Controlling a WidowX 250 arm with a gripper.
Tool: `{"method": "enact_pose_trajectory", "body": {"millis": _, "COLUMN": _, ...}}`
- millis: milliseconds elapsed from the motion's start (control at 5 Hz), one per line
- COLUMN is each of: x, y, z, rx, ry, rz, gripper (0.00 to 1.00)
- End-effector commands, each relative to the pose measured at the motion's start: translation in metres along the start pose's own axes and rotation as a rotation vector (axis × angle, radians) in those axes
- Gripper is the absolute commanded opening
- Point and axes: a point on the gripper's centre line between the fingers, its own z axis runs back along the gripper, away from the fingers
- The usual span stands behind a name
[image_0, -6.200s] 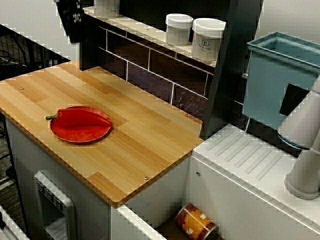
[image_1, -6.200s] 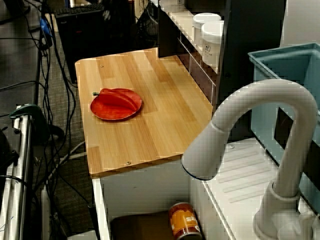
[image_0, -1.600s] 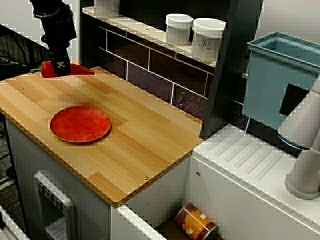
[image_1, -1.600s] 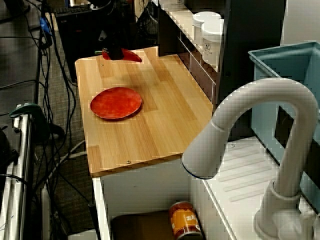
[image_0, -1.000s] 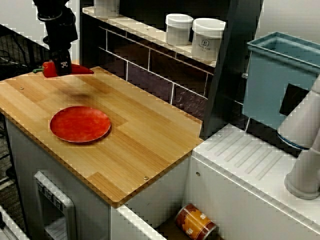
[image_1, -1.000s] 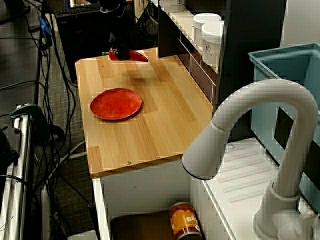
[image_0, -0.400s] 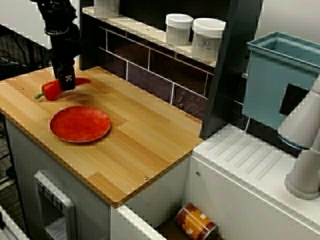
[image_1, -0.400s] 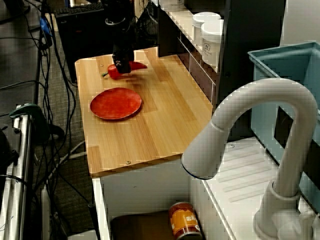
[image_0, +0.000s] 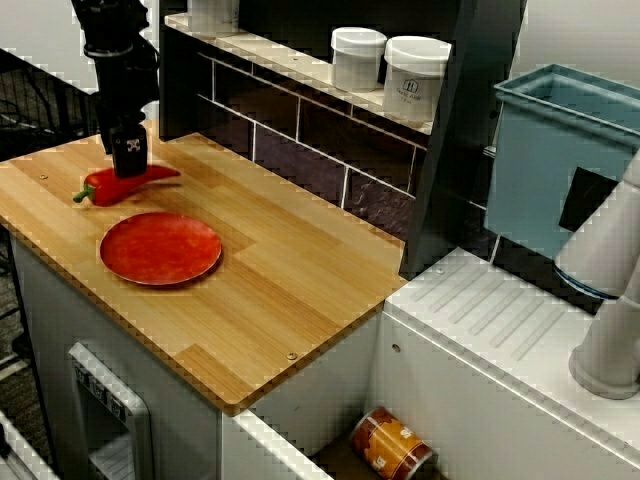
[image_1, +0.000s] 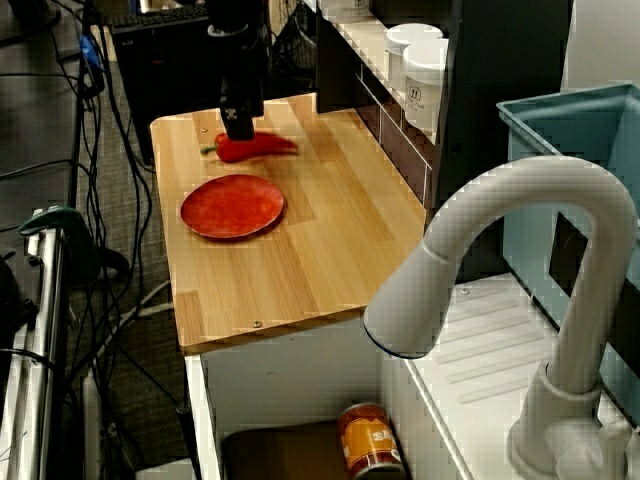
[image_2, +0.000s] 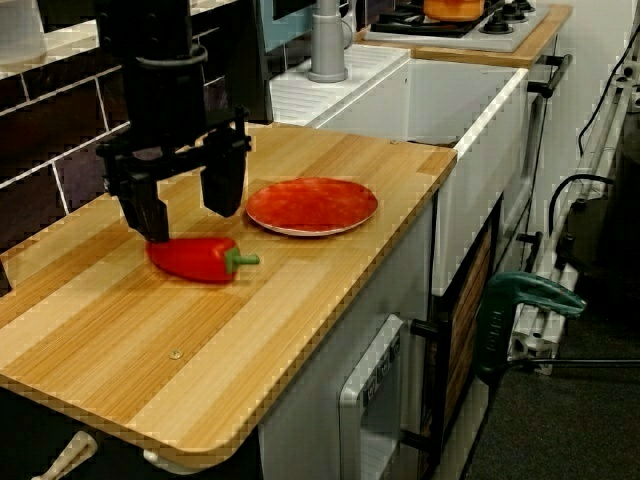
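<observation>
The pepper (image_2: 190, 258) lies flat on the wooden worktop (image_2: 300, 300) w/ nothing but wood under it. It's just beside the red plate (image_2: 312, 205), not on it; the low side view shows a small gap btw the two. The plate is bare.

The tool (image_2: 188, 220) hangs right over the pepper, fingers (image_2: 222, 185) spread wide and gripping nothing. One fingertip looks to be at or on the pepper's top, near the tapered end. Can't tell if it really touches.

As things lie, my read is:
- Done: pepper down on the wood and released.
- Left: tool not yet clear of it.

Orientation:
- **Long axis:** level, running across the worktop's depth, approx. square to the tiled wall (image_0: 300, 130).
- **Green stem (image_2: 245, 260):** points to the front edge, away from the wall.
- **Tapered end:** points toward the tiles.
- **View from above:** stem shows at left, tip at right, tool (image_0: 128, 168) straight above the middle.
- **View over the tap:** pepper (image_1: 258, 148) sits beyond the plate on the same axis, closer to the worktop's far end.
</observation>
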Motion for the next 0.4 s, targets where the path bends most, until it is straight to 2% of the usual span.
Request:
{"method": "enact_pose_trajectory", "body": {"millis": 0, "x": -0.019, "y": 0.03, "z": 0.044, "rx": 0.085, "ry": -0.08, "rz": 0.092, "gripper": 1.0}}
{"method": "enact_pose_trajectory", "body": {"millis": 200, "x": -0.026, "y": 0.043, "z": 0.037, "rx": 0.108, "ry": -0.076, "rz": 0.143, "gripper": 1.0}}
